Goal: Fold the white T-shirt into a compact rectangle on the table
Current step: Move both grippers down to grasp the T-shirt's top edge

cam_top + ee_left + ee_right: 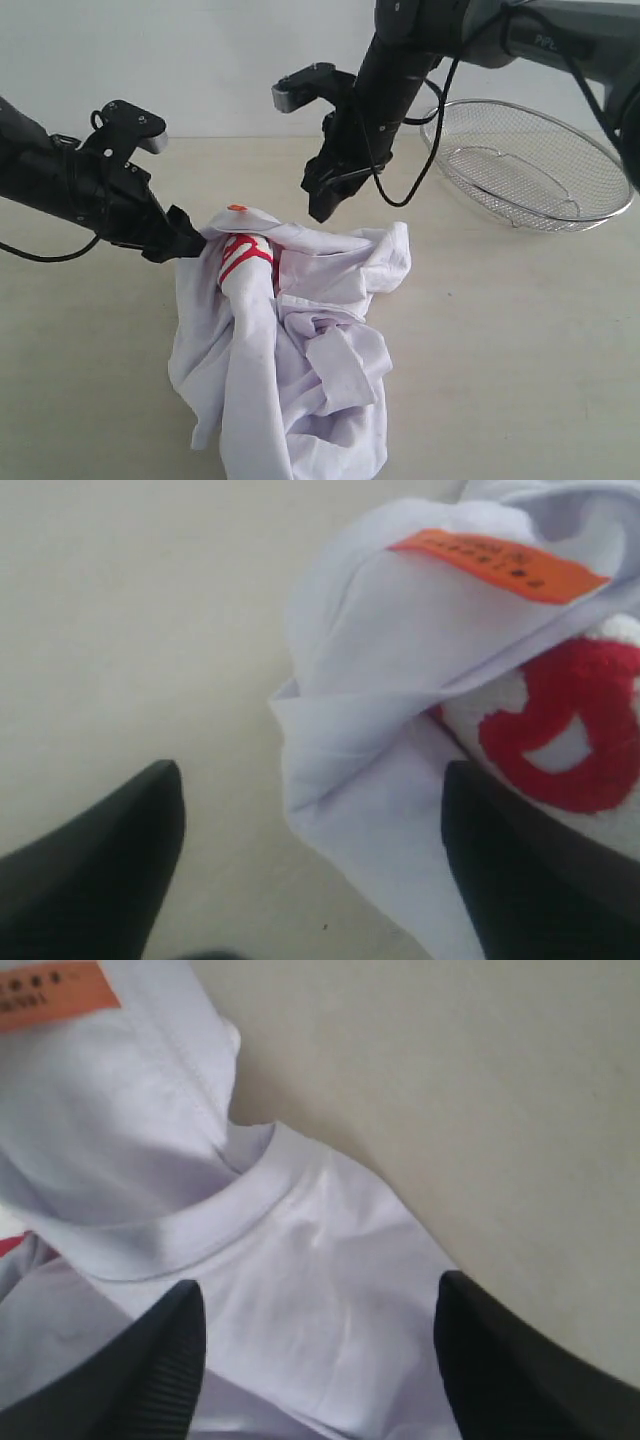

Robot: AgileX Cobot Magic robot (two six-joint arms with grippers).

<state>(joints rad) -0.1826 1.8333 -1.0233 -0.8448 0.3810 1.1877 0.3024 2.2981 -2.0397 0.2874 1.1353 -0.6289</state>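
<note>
The left pincer (pixel 188 240) stood released. Its two black fingers (pixel 110 870) were spread wide, with a loose fold of cloth between them and nothing clamped. It sat low at the 9 o'clock side of the heap's upper end, touching the cloth or all but touching it. I'd judge it was there because the neck was the one clear landmark in the muddle. The right pincer (pixel 322 205) was released too, jaws apart. It hung over the ribbed neckline from about 12 o'clock, clear of the fabric and holding nothing.

Between and below them lay the soft white short-sleeved T-shirt (pixel 300 350). It was not spread out but bunched into a long crumpled mound, running from the collar down towards 6 o'clock on the wide pale beige bench (pixel 520 340). The small orange neck tag (pixel 237 208) faced up at the top. Just under it a roll of cloth carried the red script lettering (pixel 245 258), so the chest looked twisted round on itself.

A round silver wire-mesh basket (pixel 530 165) stood well apart at 2 o'clock, out of the way.

To my eye no fold was in place. With both pincers flanking the collar, the sensible next move seemed to be taking the shoulders and drawing the shirt out flat.
</note>
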